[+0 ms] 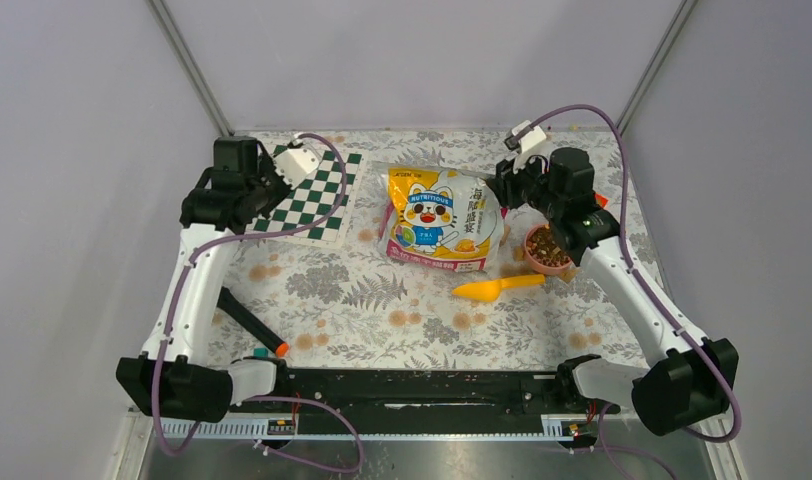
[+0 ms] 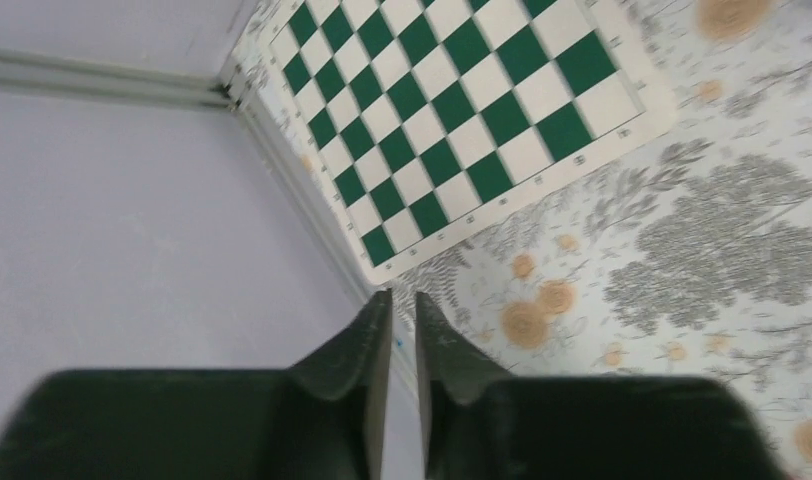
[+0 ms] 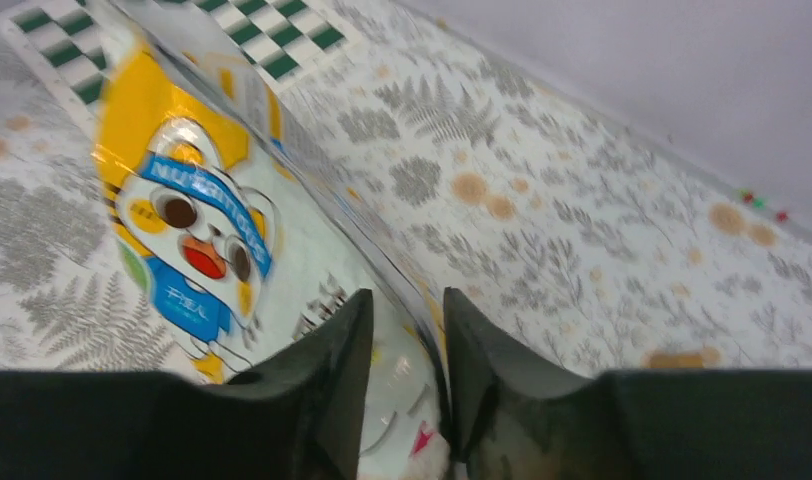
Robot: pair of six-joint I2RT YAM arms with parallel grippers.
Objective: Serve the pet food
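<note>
The yellow pet food bag point(image 1: 440, 228) with a cartoon cat lies flat at the middle of the table. Right of it, brown pet food point(image 1: 544, 243) fills a pink bowl point(image 1: 542, 268). A yellow scoop point(image 1: 497, 288) lies in front of both. My right gripper point(image 1: 504, 188) hovers at the bag's right edge. In the right wrist view this gripper point(image 3: 407, 296) is open, and the bag's point(image 3: 192, 200) thin edge runs through the gap close to the right finger. My left gripper point(image 1: 282, 165) is over the chessboard's left side. Its fingers point(image 2: 403, 305) stand slightly apart with nothing between them.
A green-and-white chessboard mat point(image 1: 317, 198) lies at the back left, and its corner point(image 2: 462, 110) shows in the left wrist view beside the side wall. A black marker with an orange tip point(image 1: 250, 320) lies near the left arm's base. Walls close in the table on three sides.
</note>
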